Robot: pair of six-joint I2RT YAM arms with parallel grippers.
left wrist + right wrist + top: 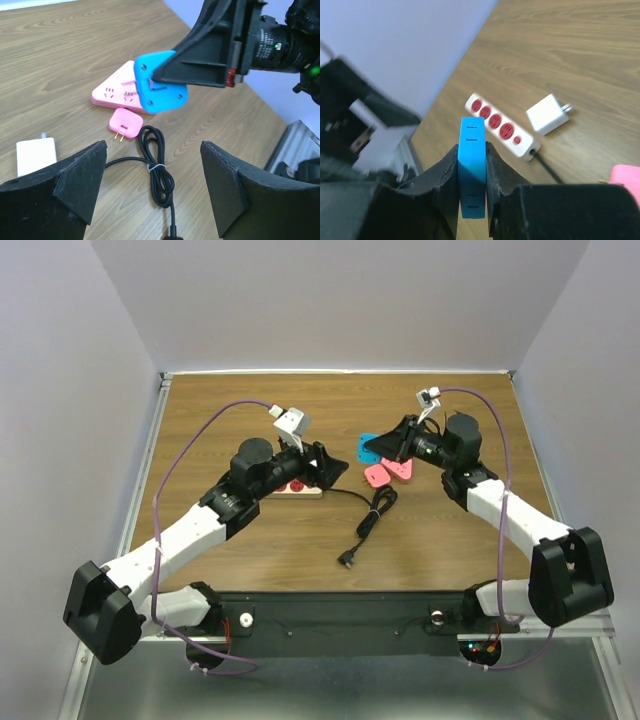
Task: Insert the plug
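My right gripper (388, 445) (472, 172) is shut on a blue square socket adapter (368, 449) (160, 82) (472, 165) and holds it edge-up above the table. Below it lie a pink triangular adapter (401, 470) (114, 90) and a small pink two-prong plug (376, 475) (125, 123). My left gripper (330, 467) (152, 190) hangs open over the table with nothing between its fingers. It faces the pink plug and the blue adapter. A white power strip with red sockets (297, 489) (502, 125) lies under the left arm.
A white charger block (35, 156) (547, 115) lies beside the strip. The strip's black cable, tied in a bundle (376, 508) (160, 172), runs toward the near edge and ends in a black plug (348, 560). Grey walls enclose the wooden table (450, 530).
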